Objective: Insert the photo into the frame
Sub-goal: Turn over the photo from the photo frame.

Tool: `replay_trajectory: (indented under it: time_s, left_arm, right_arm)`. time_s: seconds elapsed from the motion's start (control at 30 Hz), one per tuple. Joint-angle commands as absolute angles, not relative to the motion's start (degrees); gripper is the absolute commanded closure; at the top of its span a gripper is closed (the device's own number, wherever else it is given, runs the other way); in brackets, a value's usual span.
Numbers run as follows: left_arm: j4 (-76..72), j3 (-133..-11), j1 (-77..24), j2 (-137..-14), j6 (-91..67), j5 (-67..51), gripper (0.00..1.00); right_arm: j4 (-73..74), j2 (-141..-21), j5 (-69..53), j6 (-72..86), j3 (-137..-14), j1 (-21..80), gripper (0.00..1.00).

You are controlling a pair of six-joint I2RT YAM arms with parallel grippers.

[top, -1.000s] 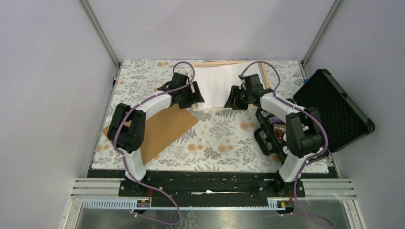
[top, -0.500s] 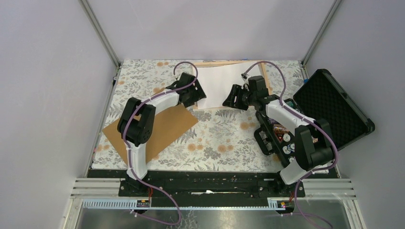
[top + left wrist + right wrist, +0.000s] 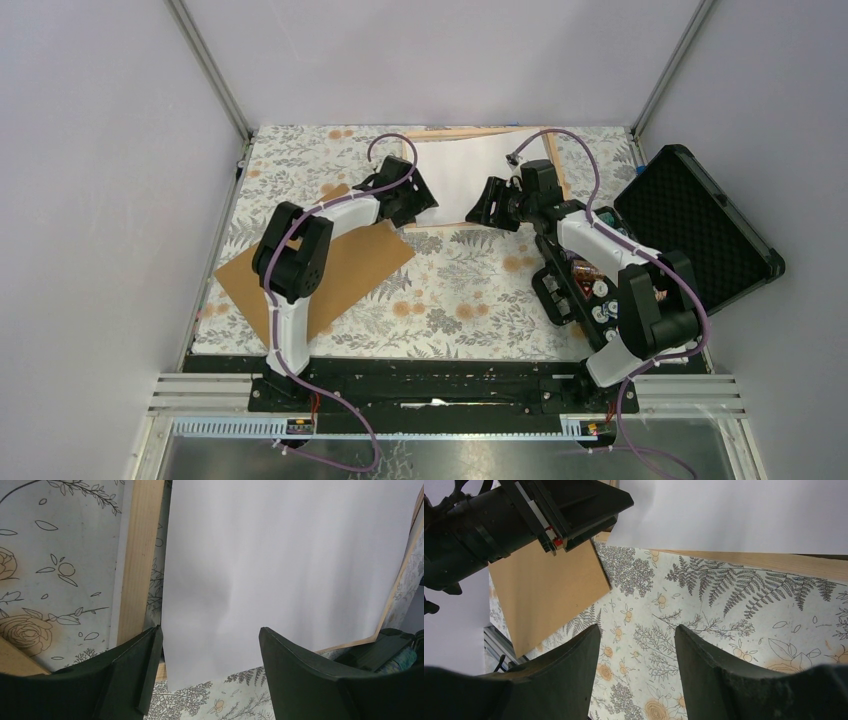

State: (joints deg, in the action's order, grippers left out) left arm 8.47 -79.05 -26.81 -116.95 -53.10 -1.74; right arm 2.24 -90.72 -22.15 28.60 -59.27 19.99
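Observation:
The frame [image 3: 460,131] of light wood lies flat at the back centre, and a plain white sheet [image 3: 480,175] lies inside it. The sheet's near-left corner overhangs the near rail. The photo [image 3: 340,270] lies at the left with its plain brown board side up and its print hidden. My left gripper [image 3: 415,195] is open and empty. In the left wrist view it [image 3: 210,650] straddles the sheet's [image 3: 290,555] near-left corner beside the frame's left rail [image 3: 140,555]. My right gripper [image 3: 492,205] is open and empty. In the right wrist view it [image 3: 636,650] hangs over the floral cloth, just in front of the near rail [image 3: 774,560].
An open black foam-lined case [image 3: 700,230] stands at the right, with a black tray of small items [image 3: 580,280] in front of it, under my right arm. Enclosure walls and metal posts [image 3: 215,75] close in the back and sides.
My left gripper has moved a little right and farther back, to the white sheet's near-left corner. My right arm's elbow has swung outward while its gripper has stayed almost in place.

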Motion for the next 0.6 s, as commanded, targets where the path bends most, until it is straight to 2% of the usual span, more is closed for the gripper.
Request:
replay_trajectory:
  time_s: [0.0, 0.4, 0.57]
  left_arm:
    - [9.26, -77.48, -26.63, -118.07, -54.19, -2.26, 0.23]
    - [5.23, -78.49, -26.29, -117.71, -53.77, -6.41, 0.21]
    - [4.7, -78.72, -26.2, -117.11, -52.95, -7.36, 0.19]
  right_arm:
    - [0.57, -89.18, -24.14, 29.54, -59.33, 20.3, 0.36]
    - [-1.82, -90.11, -24.52, 30.02, -58.89, 20.3, 0.36]
    - [-1.74, -88.37, -17.24, 32.79, -56.93, 19.06, 0.35]
